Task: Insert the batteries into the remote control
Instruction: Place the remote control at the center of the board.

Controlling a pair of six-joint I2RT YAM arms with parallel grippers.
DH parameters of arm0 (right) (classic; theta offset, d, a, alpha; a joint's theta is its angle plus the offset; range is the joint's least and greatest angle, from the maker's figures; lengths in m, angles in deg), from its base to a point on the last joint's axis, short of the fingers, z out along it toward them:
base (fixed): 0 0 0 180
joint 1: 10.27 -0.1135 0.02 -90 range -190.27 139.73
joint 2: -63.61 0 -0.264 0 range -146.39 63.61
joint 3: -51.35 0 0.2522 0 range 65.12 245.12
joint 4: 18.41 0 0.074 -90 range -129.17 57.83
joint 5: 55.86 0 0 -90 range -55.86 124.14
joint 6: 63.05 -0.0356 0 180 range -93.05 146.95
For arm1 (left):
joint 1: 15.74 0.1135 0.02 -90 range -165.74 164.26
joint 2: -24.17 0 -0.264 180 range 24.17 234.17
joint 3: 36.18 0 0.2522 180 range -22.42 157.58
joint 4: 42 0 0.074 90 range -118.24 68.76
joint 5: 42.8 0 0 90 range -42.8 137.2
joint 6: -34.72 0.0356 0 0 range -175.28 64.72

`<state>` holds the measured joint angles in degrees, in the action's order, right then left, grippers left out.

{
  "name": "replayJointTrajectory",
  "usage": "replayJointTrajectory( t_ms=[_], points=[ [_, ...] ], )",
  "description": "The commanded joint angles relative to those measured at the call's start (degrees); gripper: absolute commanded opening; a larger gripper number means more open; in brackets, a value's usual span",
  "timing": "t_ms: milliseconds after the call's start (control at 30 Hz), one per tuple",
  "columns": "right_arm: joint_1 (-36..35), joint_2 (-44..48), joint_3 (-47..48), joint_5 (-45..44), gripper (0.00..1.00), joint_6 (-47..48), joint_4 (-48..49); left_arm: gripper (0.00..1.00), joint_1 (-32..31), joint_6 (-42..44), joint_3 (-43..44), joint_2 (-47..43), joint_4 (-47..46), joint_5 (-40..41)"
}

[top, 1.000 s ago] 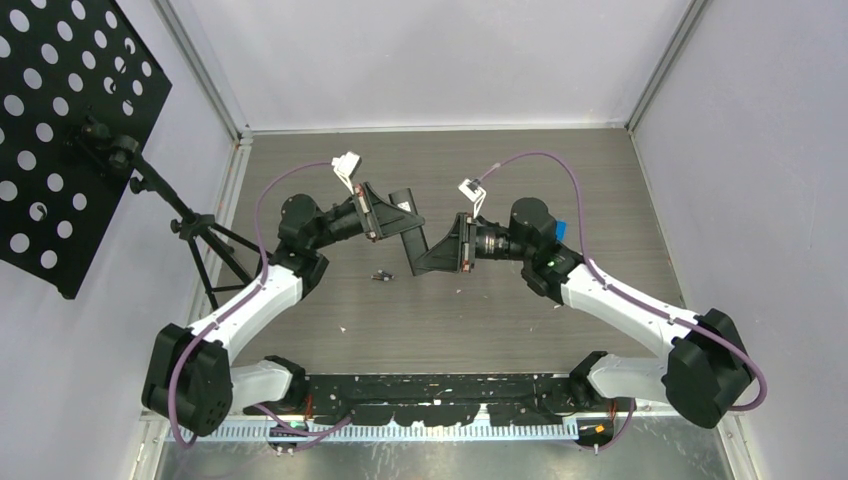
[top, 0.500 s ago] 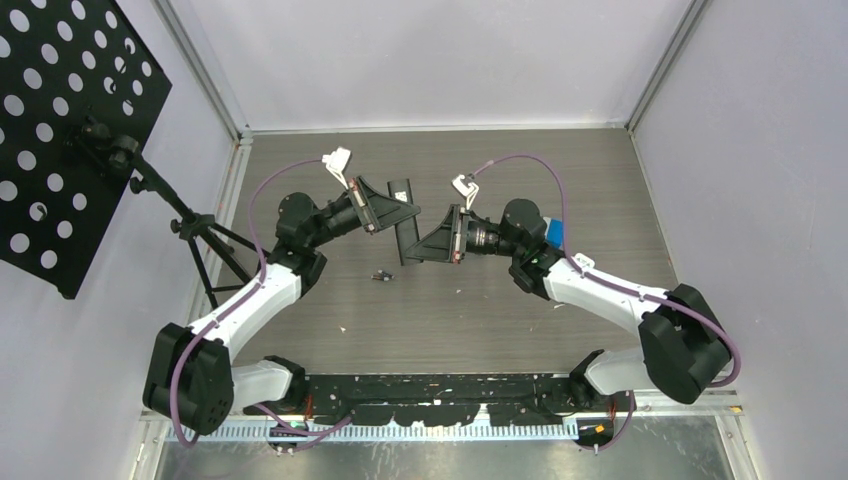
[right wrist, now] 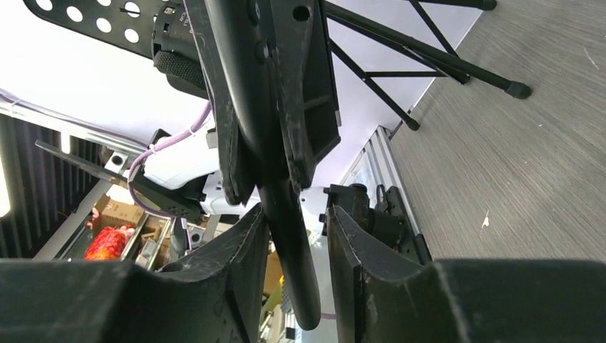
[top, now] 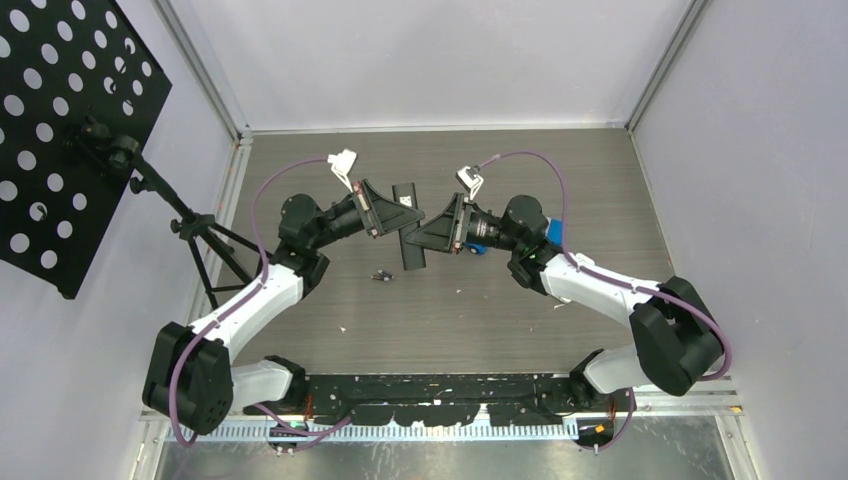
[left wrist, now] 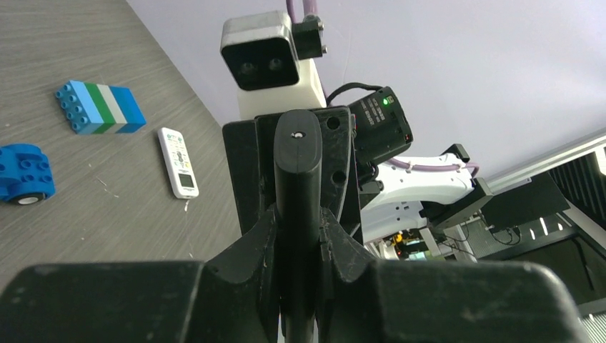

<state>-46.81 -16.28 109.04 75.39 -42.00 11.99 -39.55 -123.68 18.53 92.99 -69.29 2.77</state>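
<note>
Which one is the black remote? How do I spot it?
Look over the middle of the grey table. The black remote is the long thin bar pinched in the left gripper, up off the table, unlike the white remote lying flat on it.

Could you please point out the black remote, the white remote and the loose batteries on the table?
black remote (left wrist: 299,186), left wrist view, its body.
white remote (left wrist: 178,163), left wrist view, its middle.
batteries (top: 381,275), top view, the small cluster.
</note>
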Motion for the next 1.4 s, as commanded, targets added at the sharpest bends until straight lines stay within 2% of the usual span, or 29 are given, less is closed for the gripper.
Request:
replayJointTrajectory(
  t_ms=[0, 67, 133, 233, 267, 367, 467, 600, 700, 867, 933, 1067, 1167, 1367],
  points=[
    [1.97, -0.64, 2.24, -4.03, 0.41, 3.4, 0.17, 0.0, -2.03, -1.65, 2.51, -1.46, -4.4, -7.67],
    [1.91, -0.36, 2.22, -2.2, 0.4, 4.26, 0.73, 0.0, -2.03, -1.78, 2.64, -1.46, -4.42, -7.61],
    [1.97, -0.03, 2.29, -0.81, 0.32, 4.63, 0.96, 0.0, -2.03, -1.76, 2.73, -1.45, -4.29, -7.62],
    [1.91, 0.38, 2.61, -0.02, 0.1, 4.17, 1.29, 0.0, -2.03, -1.42, 2.86, -1.47, -3.31, -7.37],
    [1.97, 0.54, 2.77, -0.2, 0.06, 4.03, 1.13, 0.03, -2.03, -1.09, 2.95, -1.49, -2.72, -7.25],
    [2.03, 1.82, 3.08, -1.86, 0.0, 4.54, -1.14, 0.24, -1.98, 1.04, 3.13, -1.82, -0.23, -6.1],
    [1.99, 4.0, 3.96, -4.3, 0.0, 7.78, -7.63, 0.54, -1.94, 6.08, 3.81, -2.86, 8.02, -2.53],
    [2.23, 7.65, 6.72, -10.51, 0.0, 19.03, -25.22, 0.83, -1.94, 17.3, 6.51, -4.94, 27.95, 7.71],
    [2.5, 9.44, 10.06, -19.49, 0.0, 28.56, -40.58, 0.98, -1.86, 23.07, 7.38, -7.18, 38.3, 18.2],
    [2.52, 6.55, 16.33, -42.0, 0.0, 40.71, -65.42, 1.0, -1.85, 28.72, 8.16, -9.37, 49.62, 29.87],
    [2.56, 3.81, 17.94, -51.05, 0.0, 42.7, -70.99, 1.0, -1.85, 29.69, 8.48, -9.09, 52.43, 31.52],
    [2.52, -1.83, 19.54, -63.36, 0.01, 43.19, -77.98, 1.0, -1.85, 31.17, 8.15, -8.39, 55.69, 33.27],
    [2.58, -5.41, 19.45, -68.07, 0.0, 41.99, -81.29, 1.0, -1.85, 31.31, 7.26, -8.21, 57.5, 36.56],
    [2.52, -9.37, 17.5, -68.18, 0.0, 40.04, -84.59, 0.99, -1.85, 31.48, 6.13, -7.07, 59.15, 39.38]
  ],
)
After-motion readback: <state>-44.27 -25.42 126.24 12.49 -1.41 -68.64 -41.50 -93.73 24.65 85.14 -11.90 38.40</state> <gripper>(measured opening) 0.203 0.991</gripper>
